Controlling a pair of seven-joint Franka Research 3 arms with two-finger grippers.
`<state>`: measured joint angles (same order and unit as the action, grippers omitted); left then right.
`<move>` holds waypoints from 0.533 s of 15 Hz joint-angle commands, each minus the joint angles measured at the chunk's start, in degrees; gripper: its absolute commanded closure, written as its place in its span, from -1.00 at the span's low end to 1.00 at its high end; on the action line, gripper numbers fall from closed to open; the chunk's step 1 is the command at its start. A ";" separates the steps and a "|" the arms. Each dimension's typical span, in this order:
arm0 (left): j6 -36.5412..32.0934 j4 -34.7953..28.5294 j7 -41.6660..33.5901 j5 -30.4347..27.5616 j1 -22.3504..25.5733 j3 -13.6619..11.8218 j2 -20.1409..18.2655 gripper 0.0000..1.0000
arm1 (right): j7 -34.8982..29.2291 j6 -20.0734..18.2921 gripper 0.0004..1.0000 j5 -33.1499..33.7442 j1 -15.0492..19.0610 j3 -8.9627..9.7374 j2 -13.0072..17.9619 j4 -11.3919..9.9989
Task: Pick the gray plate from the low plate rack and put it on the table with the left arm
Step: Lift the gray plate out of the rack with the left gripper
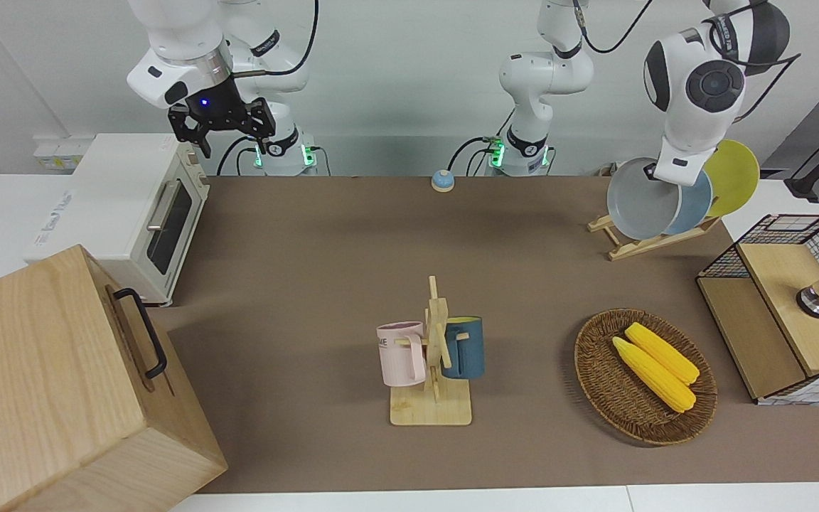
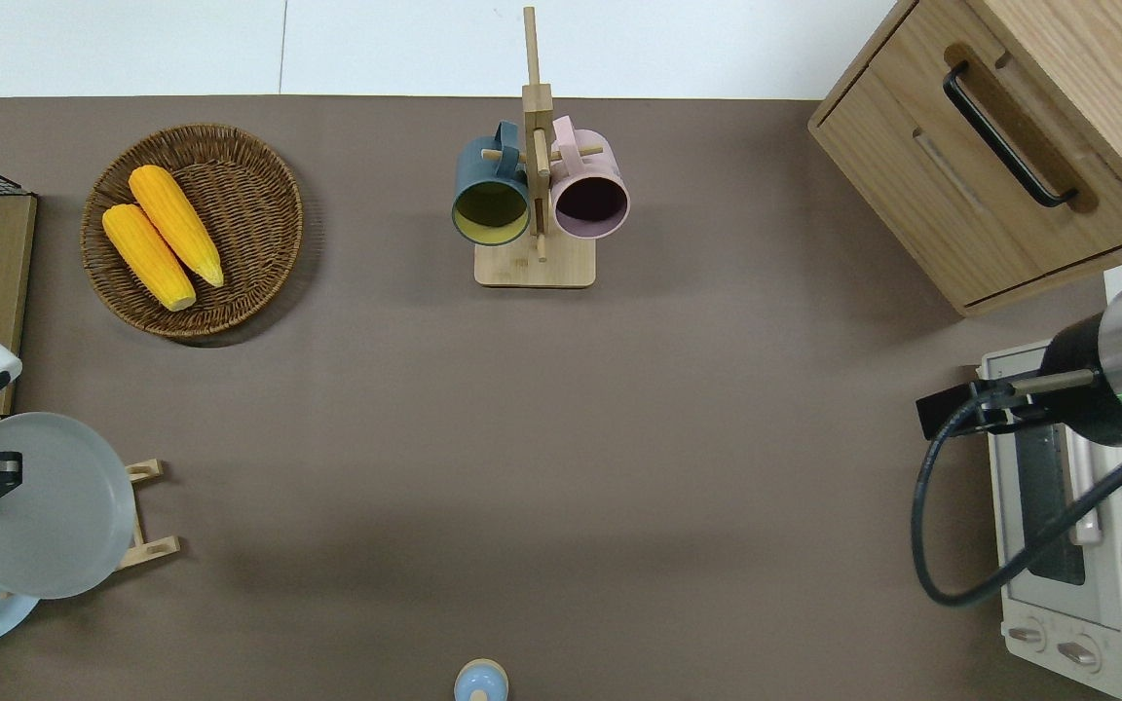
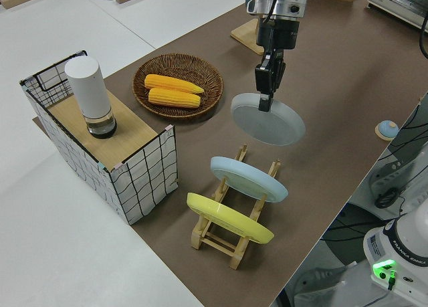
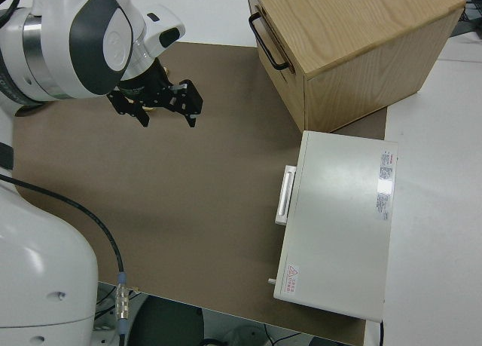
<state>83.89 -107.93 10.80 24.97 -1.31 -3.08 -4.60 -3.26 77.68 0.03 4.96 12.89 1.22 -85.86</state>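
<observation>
The gray plate (image 3: 269,122) hangs tilted in the air, with my left gripper (image 3: 265,101) shut on its upper rim. Seen from above, the gray plate (image 2: 40,506) is over the low plate rack (image 2: 147,516) and hides most of it. In the front view the gray plate (image 1: 638,199) is raised above the low plate rack (image 1: 637,245) at the left arm's end of the table (image 1: 324,242). A sky-blue plate (image 3: 247,178) and a yellow plate (image 3: 227,217) stand in the low plate rack (image 3: 231,243). My right gripper (image 1: 221,135) is parked and open.
A wicker basket (image 2: 259,243) with two corn cobs lies farther from the robots than the rack. A wire-sided box (image 3: 144,176) carrying a white cylinder stands beside the rack. A mug tree (image 2: 534,268) with two mugs, a toaster oven (image 1: 132,213), a wooden drawer cabinet (image 1: 61,384) and a small blue bell (image 1: 442,180) also stand on the table.
</observation>
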 commanded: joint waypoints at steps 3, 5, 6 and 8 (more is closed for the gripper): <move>2.23 0.36 0.72 -17.47 -0.63 0.09 -0.32 1.00 | 0.10 -0.87 -0.98 -0.21 0.76 0.38 0.27 0.35; 5.91 -2.18 1.24 -22.22 -0.63 0.79 -0.23 1.00 | 0.10 -0.87 -0.98 -0.21 0.76 0.38 0.27 0.35; 8.90 -4.11 2.03 -24.16 -0.63 0.88 -0.32 1.00 | 0.18 -0.87 -0.97 -0.21 0.84 0.38 0.27 0.35; 17.59 -10.43 4.23 -25.40 -0.37 3.86 -0.41 1.00 | 0.19 -0.87 -0.98 -0.21 0.85 0.38 0.27 0.35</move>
<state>91.77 -110.41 11.87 2.03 -1.37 -1.56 -4.28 -3.26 77.68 0.03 4.96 12.89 1.22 -85.86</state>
